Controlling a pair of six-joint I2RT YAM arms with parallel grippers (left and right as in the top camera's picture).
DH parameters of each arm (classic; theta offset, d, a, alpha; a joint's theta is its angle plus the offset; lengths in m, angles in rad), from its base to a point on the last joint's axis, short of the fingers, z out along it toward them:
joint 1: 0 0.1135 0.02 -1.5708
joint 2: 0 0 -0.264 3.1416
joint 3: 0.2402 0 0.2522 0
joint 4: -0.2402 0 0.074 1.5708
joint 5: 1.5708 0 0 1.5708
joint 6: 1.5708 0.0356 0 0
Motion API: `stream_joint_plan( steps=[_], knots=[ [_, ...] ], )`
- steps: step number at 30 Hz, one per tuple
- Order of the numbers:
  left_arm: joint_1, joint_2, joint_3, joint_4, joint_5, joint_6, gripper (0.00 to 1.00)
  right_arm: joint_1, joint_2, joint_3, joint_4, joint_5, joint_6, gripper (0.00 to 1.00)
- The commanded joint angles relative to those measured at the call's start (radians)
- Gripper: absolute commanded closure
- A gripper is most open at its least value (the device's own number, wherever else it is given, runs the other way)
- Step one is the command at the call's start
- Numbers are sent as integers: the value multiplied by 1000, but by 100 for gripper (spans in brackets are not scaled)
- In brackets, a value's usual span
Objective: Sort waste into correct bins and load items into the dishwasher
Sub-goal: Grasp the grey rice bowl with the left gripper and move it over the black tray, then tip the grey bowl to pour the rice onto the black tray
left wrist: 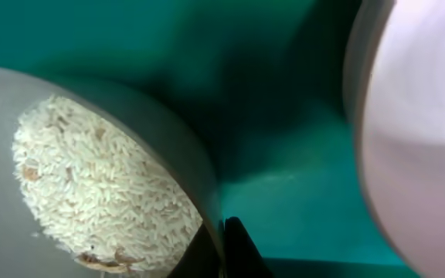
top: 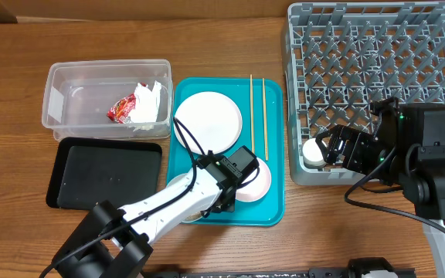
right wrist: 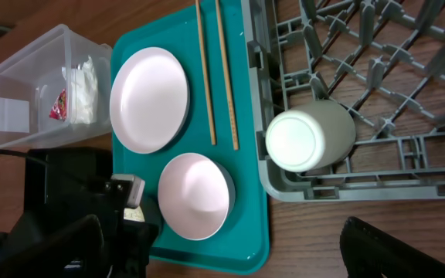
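Observation:
My left gripper [top: 216,199] is shut on the rim of the small grey bowl [left wrist: 168,147], which holds white rice [left wrist: 99,185] and sits on the teal tray beside the pale pink bowl [top: 259,184]. The plate [top: 208,120] and two chopsticks [top: 258,116] also lie on that tray. The white cup [top: 313,152] lies in the near left corner of the grey dish rack [top: 377,69]. My right gripper [top: 334,148] is open, just right of the cup. The red wrapper [top: 122,108] and white paper [top: 150,104] lie in the clear tub [top: 76,85].
The black tray [top: 107,174] lies in front of the clear tub, left of the teal tray [top: 273,208]. The rack stands against the teal tray's right side. Bare wooden table runs along the front edge.

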Motion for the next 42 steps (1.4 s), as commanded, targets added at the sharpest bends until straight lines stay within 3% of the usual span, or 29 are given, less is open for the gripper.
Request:
stream_joint_plan(
  steps=[1, 5, 10, 20, 26, 36, 39, 42],
  knots=[
    [31, -31, 50, -71, 3, 5, 96, 3, -7, 26, 5, 23, -7, 0],
    [107, -110, 145, -173, 24, 80, 96, 3, -7, 26, 5, 23, -7, 0],
    [303, -248, 174, -163, 224, 216, 96, 3, -7, 26, 4, 23, -7, 0],
    [941, -262, 138, -178, 935, 638, 96, 3, -7, 26, -1, 23, -7, 0],
    [1196, -182, 92, -253, 1262, 896, 96, 3, -7, 26, -1, 27, -7, 0],
    [1323, -53, 92, -381, 1411, 1133, 96, 3, -7, 26, -5, 41, -6, 0],
    [1324, -26, 92, -369, 1357, 1090, 96, 3, -7, 26, -5, 41, -6, 0],
    [1321, -12, 92, -414, 1387, 1250, 96, 3, -7, 26, -10, 41, -6, 0]
  ],
)
